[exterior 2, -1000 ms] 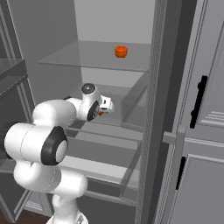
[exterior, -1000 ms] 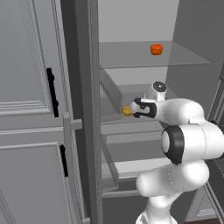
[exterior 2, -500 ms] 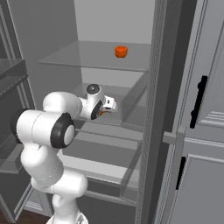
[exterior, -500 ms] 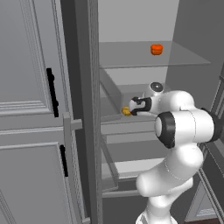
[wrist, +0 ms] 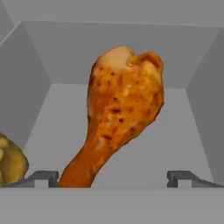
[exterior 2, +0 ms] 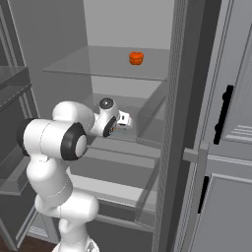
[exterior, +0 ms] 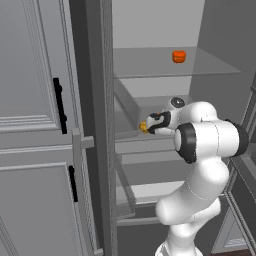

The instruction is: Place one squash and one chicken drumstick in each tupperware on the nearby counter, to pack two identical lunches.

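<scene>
A browned chicken drumstick (wrist: 122,109) lies in a grey fridge bin (wrist: 65,48), thick end far, thin bone end toward me. My gripper (wrist: 113,177) is open, its fingertips (wrist: 43,177) wide apart on either side of the thin end without touching it. A yellowish lumpy piece (wrist: 11,164) sits at the lower left edge; I cannot tell if it is a squash. From the base, my gripper (exterior: 151,123) reaches into the middle shelf beside a yellow-orange bit of food (exterior: 143,127); it also shows as my gripper (exterior 2: 123,119). Tupperware and counter are out of view.
An orange round item (exterior: 179,56) sits on the glass upper shelf (exterior: 150,70), also seen as the orange item (exterior 2: 136,58). The bin's walls close in on both sides of the hand. A grey panelled door (exterior: 35,125) with black handles stands left; lower shelves lie beneath.
The arm has stretched further into the middle shelf, carrying the hand closer to the food. The jaws have stayed wide apart.
</scene>
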Motion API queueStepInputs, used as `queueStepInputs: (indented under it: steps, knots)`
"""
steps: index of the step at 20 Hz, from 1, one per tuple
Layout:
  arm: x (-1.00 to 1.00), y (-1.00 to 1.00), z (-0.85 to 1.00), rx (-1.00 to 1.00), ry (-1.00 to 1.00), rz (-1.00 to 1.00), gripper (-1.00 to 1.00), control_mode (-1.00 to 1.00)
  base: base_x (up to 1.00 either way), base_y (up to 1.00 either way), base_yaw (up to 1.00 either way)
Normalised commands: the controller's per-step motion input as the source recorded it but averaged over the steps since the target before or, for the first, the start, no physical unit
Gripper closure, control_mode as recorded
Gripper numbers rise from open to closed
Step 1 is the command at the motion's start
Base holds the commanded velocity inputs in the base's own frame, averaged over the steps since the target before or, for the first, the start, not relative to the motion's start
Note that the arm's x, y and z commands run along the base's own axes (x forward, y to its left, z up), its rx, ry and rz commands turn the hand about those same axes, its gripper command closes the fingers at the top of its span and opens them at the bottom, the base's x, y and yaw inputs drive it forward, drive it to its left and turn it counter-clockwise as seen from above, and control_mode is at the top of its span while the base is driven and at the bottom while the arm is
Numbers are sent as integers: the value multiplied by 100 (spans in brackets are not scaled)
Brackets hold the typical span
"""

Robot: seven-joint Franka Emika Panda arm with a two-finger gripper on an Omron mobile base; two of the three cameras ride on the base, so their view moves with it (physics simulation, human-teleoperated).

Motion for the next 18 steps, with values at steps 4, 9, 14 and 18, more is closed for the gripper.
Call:
queueStepInputs:
  steps: [4,9,14,18]
  knots:
    - [23,0,-1,0,0,0,-100,-100,0,0,0]
    - [10,-25,-1,0,1,-3,-100,-100,0,0,0]
    - [0,-58,-8,0,8,-5,-100,-100,0,0,0]
    - [0,-48,14,0,11,0,-100,-100,0,0,0]
